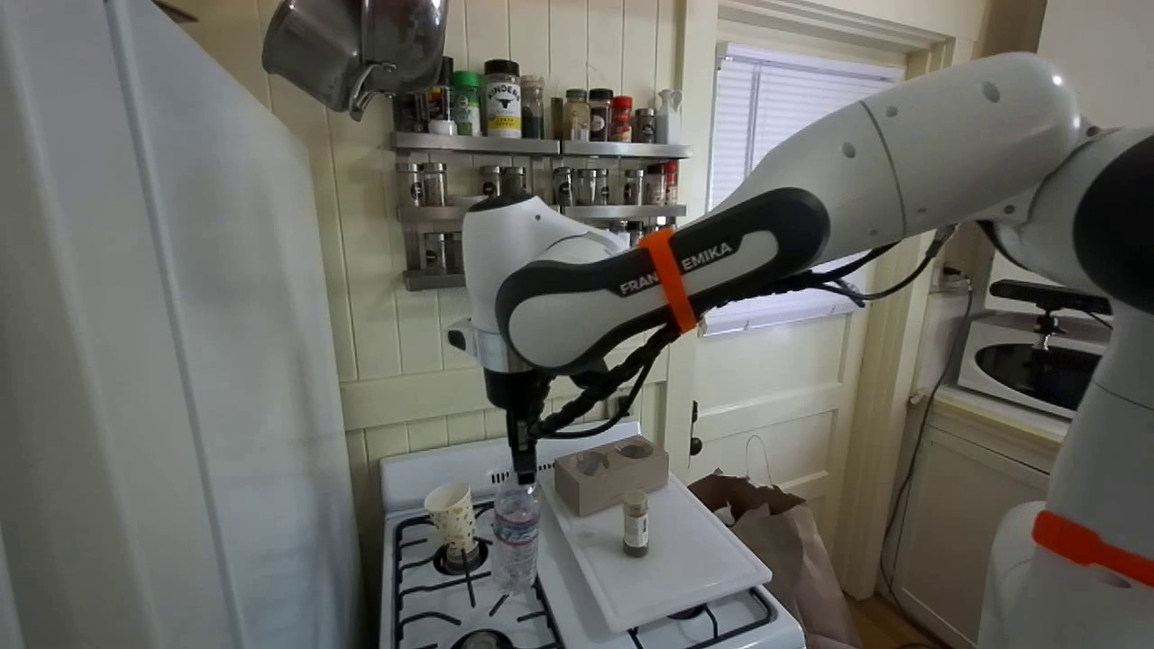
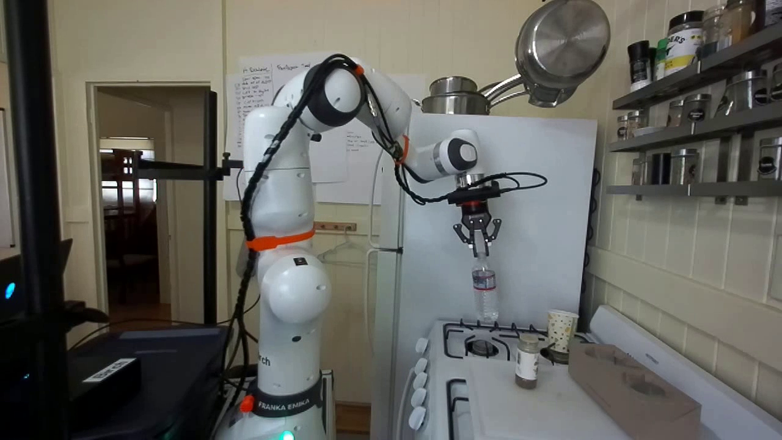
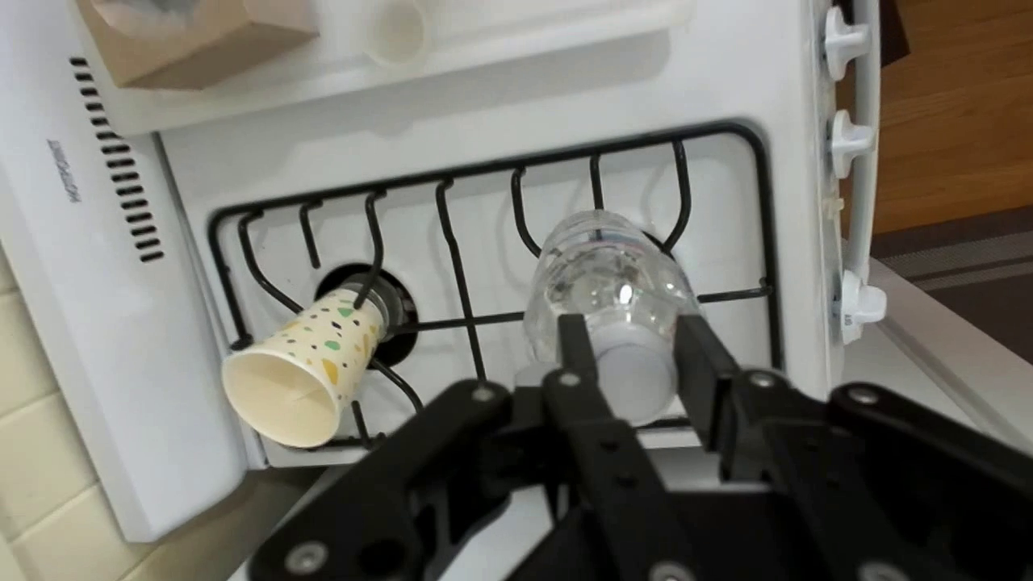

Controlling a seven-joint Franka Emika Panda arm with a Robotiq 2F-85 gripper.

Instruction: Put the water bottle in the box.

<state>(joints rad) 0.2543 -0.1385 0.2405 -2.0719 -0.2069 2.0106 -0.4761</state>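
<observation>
- Black fingers on the gripper are drawn in to about the width of the cap and pinch the top of the bottle between them.
- Bottle: hanging nearly upright over the grate, outside the box. Both exterior views give its side and printed band; the wrist view gives the cap end, the body foreshortened behind it.
- Cup: near the bottle, at the rear burner. The wrist view looks into its mouth; the exterior views show its spotted side.
- Tray: white, on the stove, next to the grate. In the wrist view only part of it shows.
- Jar: upright on the tray in both exterior views.
- Box: at the back of the tray. The exterior views show two holes in its top; the wrist view catches just one end.
- Knobs: in the wrist view and an exterior view.
- Fridge, shelves, pans: in both exterior views.
- Door, bag: in an exterior view.
- Doorway: in an exterior view.
</observation>
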